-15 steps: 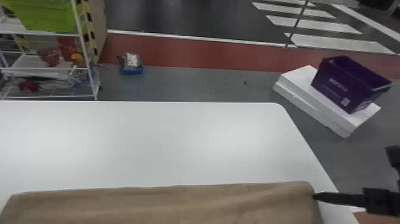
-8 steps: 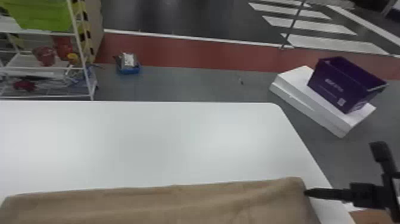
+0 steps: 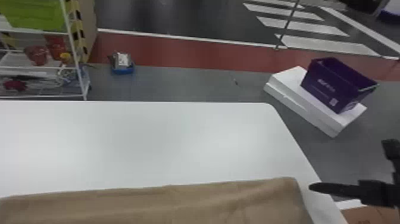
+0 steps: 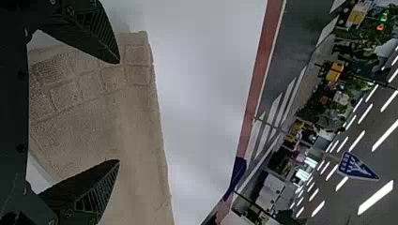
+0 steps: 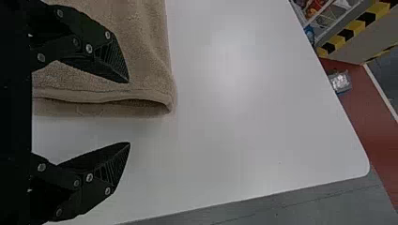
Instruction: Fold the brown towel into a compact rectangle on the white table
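Observation:
The brown towel (image 3: 166, 202) lies folded in a long strip along the near part of the white table (image 3: 143, 143). Just off the towel's right end, my right gripper (image 3: 312, 187) is over the table's right edge. In the right wrist view the right gripper (image 5: 129, 112) stands open, one finger above the towel (image 5: 145, 56) and the other over bare table, with the towel's folded edge between them. The left wrist view has my left gripper (image 4: 118, 111) open above the other end of the towel (image 4: 136, 122), where a woven band crosses it; nothing is gripped.
Beyond the table's far right corner, a purple bin (image 3: 333, 83) rests on a white box (image 3: 300, 101) on the floor. A wire shelf (image 3: 44, 68) with a green crate (image 3: 32, 15) stands at the back left, and a small blue item (image 3: 122, 64) lies near it.
The right gripper has shifted slightly relative to the towel's right end, and a wider gap now separates them. More of the right arm shows than a second ago. The towel keeps its folded shape.

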